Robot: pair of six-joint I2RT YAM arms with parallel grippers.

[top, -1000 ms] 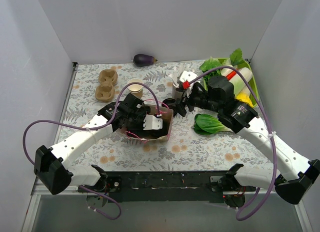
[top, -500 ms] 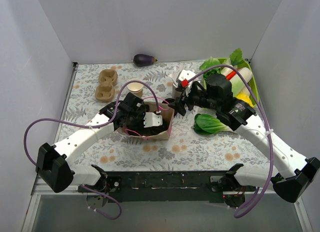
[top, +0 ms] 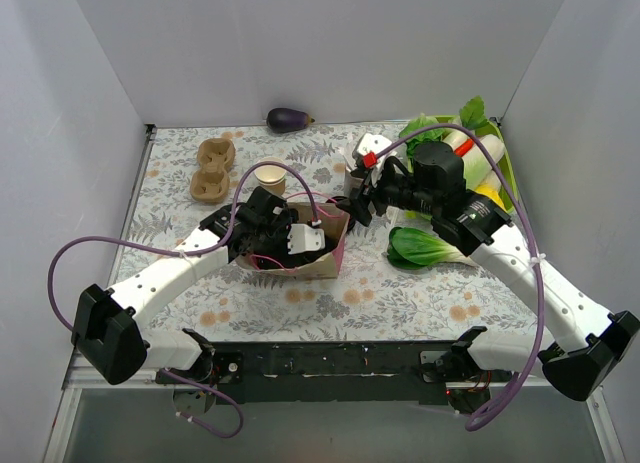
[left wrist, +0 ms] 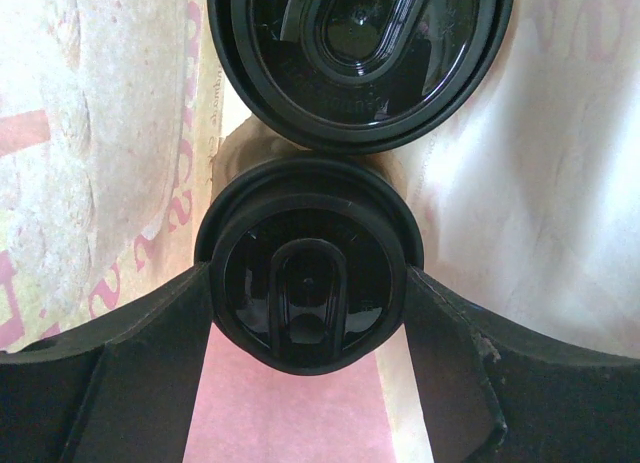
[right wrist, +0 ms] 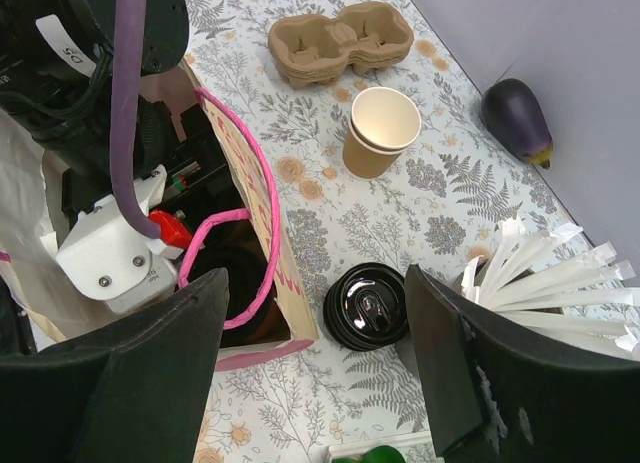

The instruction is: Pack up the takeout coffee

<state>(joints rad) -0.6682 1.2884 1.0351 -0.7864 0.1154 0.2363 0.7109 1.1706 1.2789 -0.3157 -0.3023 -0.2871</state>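
Our left gripper (left wrist: 308, 318) clasps the takeout coffee (left wrist: 310, 268) between its fingers, inside the paper bag (left wrist: 520, 183). Our right gripper (right wrist: 315, 283) hangs spread wide above the table (right wrist: 330, 223).

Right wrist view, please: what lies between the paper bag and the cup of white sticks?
A black plastic lid, perhaps a short stack, lies flat on the table there, seen in the right wrist view.
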